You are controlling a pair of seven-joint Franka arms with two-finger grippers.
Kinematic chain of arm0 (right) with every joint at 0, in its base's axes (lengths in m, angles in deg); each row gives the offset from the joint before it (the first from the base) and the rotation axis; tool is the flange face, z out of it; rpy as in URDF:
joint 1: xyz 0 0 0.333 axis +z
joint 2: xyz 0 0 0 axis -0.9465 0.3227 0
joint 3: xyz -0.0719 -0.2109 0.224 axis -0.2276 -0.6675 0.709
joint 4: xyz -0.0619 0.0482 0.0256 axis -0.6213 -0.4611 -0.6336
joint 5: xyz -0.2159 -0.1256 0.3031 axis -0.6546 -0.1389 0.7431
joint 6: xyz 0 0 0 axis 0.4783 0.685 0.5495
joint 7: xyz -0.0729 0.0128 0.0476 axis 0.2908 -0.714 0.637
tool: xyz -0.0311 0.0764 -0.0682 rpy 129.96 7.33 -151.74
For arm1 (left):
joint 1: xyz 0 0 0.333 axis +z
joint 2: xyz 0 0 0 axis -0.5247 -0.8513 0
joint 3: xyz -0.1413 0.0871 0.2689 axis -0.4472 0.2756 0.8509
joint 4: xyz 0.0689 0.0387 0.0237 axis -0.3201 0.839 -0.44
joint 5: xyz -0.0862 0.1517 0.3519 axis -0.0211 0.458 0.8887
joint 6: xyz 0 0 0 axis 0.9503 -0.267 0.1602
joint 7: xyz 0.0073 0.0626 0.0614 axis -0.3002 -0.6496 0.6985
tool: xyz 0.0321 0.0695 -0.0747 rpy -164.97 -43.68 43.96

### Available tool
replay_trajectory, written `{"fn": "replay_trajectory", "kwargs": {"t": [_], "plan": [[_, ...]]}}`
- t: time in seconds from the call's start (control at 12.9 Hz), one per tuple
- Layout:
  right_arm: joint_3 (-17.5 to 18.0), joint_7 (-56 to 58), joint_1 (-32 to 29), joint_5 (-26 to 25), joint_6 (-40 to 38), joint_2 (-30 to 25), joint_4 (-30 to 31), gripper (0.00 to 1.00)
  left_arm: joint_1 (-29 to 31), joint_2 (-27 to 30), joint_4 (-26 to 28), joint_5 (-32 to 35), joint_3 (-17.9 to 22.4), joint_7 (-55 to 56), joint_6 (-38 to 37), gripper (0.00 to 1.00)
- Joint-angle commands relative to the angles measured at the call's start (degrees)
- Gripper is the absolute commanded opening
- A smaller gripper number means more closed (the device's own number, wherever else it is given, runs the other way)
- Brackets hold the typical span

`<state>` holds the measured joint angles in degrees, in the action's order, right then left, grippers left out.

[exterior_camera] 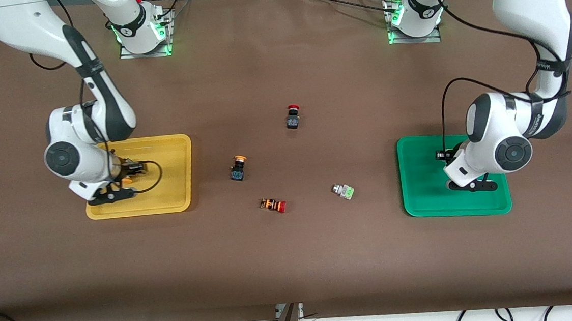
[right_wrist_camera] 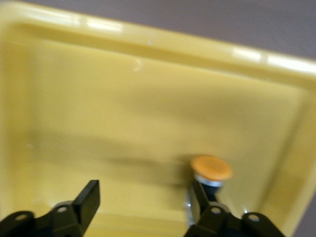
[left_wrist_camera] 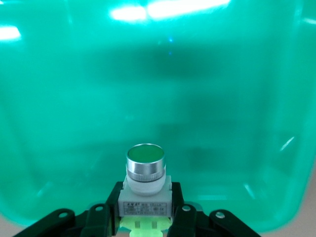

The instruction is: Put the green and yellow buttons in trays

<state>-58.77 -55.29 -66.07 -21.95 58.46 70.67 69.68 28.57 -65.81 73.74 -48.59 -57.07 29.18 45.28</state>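
Note:
My left gripper is shut on a pale-green and silver button and holds it low over the green tray. In the front view this gripper is over the green tray. My right gripper is open, low in the yellow tray. A yellow-capped button stands on the tray floor by one finger. In the front view the right gripper is over the yellow tray. A second yellow button and a second green button lie on the table between the trays.
A red-capped black button stands mid-table, farther from the front camera than the loose yellow button. A red-capped button with an orange-striped body lies nearer the front camera, between the loose yellow and green buttons.

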Motion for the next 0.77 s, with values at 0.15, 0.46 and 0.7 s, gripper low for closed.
{"fn": "replay_trajectory", "kwargs": {"t": [0.15,0.46,0.7], "plan": [[4.5,-19.6,8.5,0.0,-1.5,6.7,-10.2,1.00,0.1,-2.6,-0.7,0.6,-1.5,0.1,2.3,0.38],[6.5,-35.4,14.2,0.0,0.0,13.4,-17.2,1.00,-0.2,1.4,-1.7,0.4,-2.9,0.3,0.2,1.00],[7.5,-38.3,14.8,0.0,5.0,16.2,-18.6,1.00,-0.2,3.5,-6.3,0.0,-7.2,3.1,-2.0,1.00]]}}
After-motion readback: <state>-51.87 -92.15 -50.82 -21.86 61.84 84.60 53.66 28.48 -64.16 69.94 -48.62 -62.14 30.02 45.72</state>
